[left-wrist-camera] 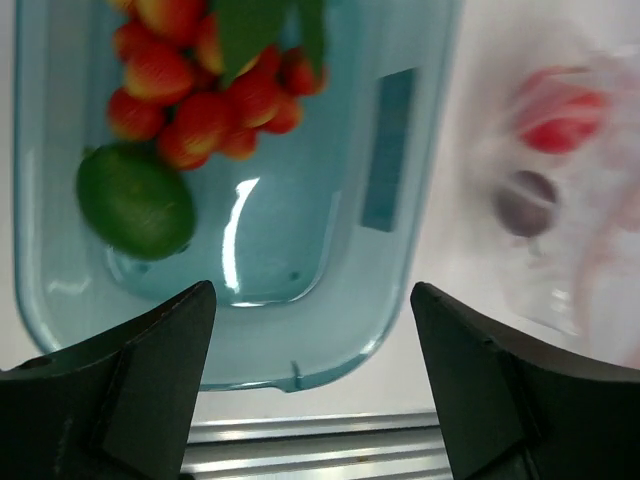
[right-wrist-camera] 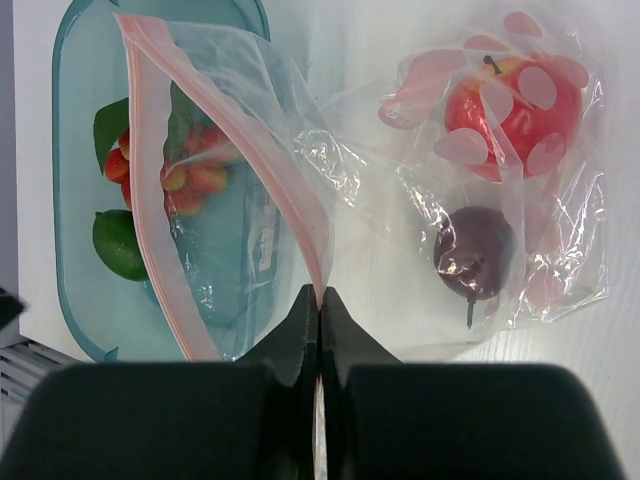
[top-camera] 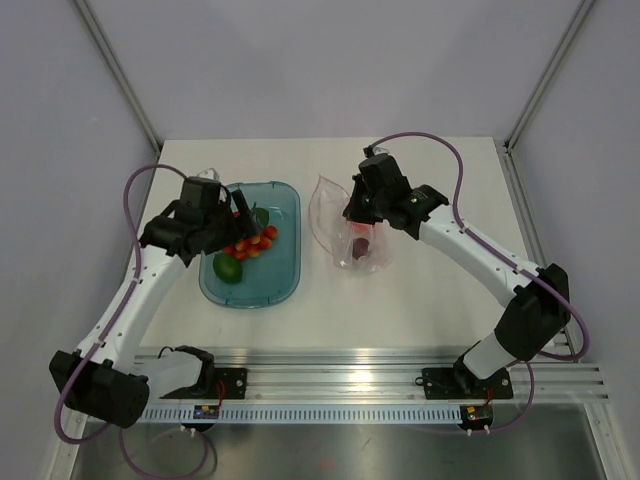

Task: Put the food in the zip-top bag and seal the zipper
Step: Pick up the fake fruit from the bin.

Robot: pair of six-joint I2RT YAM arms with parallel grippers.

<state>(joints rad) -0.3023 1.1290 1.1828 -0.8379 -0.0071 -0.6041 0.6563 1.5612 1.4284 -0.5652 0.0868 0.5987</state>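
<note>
Left gripper (left-wrist-camera: 310, 320) hangs spread wide and empty over the teal tray (left-wrist-camera: 330, 335), still well above the food (left-wrist-camera: 200, 105) in it — for a clean pick, I judge it should drop on one red piece at the cluster's edge, clear of the lime (left-wrist-camera: 135, 200). Right gripper (right-wrist-camera: 318, 300) is pressed together on the zipper (right-wrist-camera: 155, 210), holding up the mouth of the zip-top bag (right-wrist-camera: 400, 190) — which lies just beside the tray, apple (right-wrist-camera: 505, 105) and plum (right-wrist-camera: 475, 250) inside.

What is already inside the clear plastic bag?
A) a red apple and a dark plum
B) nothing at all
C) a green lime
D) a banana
A: a red apple and a dark plum show through the clear bag, while the green fruit lies in the blue tray.
</note>
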